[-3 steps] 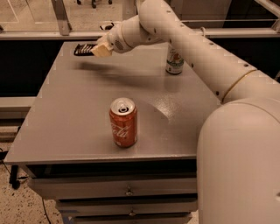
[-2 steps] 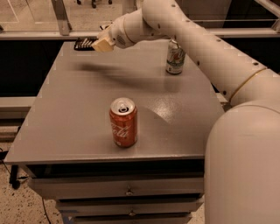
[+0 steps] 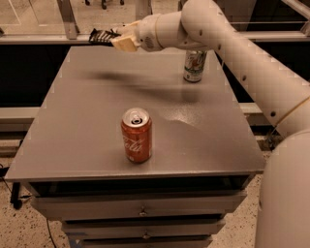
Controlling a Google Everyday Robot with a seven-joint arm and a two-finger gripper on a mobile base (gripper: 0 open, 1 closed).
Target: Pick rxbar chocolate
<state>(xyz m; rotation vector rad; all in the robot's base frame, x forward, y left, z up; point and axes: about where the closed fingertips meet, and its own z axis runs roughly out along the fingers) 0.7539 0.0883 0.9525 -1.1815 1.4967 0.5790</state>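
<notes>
Camera view: hand (image 3: pixel 115 39) with rxbar chocolate (image 3: pixel 100 36) above table (image 3: pixel 72 121), behind Coca-Cola can (image 3: pixel 136 138)

You're looking at a grey worktop (image 3: pixel 72 140) with stacked drawers (image 3: pixel 140 209) beneath it, and light glares off its middle. Speckled floor (image 3: pixel 22 230) shows lower left, with pale floor (image 3: pixel 34 14) beyond a rail (image 3: pixel 29 38). The end effector (image 3: pixel 116 39) hangs above the far-left edge.
</notes>
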